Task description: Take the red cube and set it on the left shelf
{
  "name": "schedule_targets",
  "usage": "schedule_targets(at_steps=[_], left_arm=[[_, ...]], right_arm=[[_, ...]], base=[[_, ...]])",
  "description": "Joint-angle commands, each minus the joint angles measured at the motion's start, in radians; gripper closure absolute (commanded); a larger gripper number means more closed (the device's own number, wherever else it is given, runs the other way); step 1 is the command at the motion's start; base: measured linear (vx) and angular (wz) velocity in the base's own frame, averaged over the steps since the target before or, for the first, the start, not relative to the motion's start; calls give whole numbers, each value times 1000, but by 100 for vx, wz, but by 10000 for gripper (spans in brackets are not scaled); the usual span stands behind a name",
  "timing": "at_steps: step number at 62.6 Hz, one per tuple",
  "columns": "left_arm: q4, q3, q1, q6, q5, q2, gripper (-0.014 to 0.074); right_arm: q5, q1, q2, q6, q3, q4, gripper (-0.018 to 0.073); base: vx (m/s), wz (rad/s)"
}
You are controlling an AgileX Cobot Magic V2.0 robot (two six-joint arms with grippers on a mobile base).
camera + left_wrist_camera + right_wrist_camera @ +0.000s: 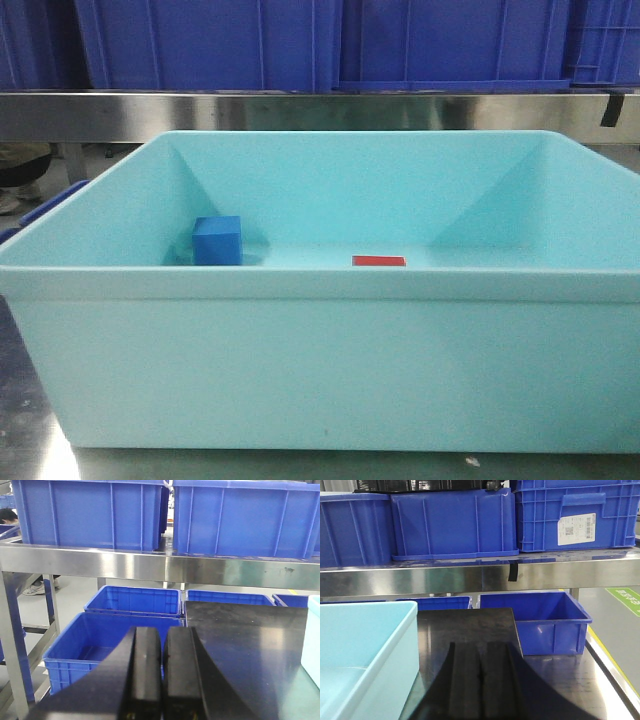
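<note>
The job has not really begun. The red cube point(379, 261) sits on the floor of the tub point(320, 360), about in the middle from left to right. Only its top peeks over the near wall. The blue cube point(217, 240) is to its left, apart from it and not touching.

No arm shows in the front view, so nothing is close to the red cube. The left gripper point(162, 645) is out to the left of the tub. Its two fingers are pressed together with nothing between them. The right gripper point(480, 655) is out to the right of the tub, and its fingers are also together and hold nothing.

So I think every step is left to do: open a gripper, reach into the tub, grab the red cube, lift it out and set it on the left shelf. The steel shelf point(300, 112) runs along the far side.

Count: one red cube, one blue cube, one tub, two grippers. The left wrist view shows two blue bins point(90, 515) on the shelf, with more below and more in the other views; I cannot count them all
</note>
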Motion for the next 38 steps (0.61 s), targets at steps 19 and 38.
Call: schedule_targets(at_steps=[19,38], left_arm=[[-7,24,2,-7,-80,-11,495],[-7,24,2,-7,-80,-11,495]], right_arm=[[-87,-7,-17,-3,-25,-13,504],[-87,-7,-17,-3,-25,-13,504]], base=[[0,0],[0,0]])
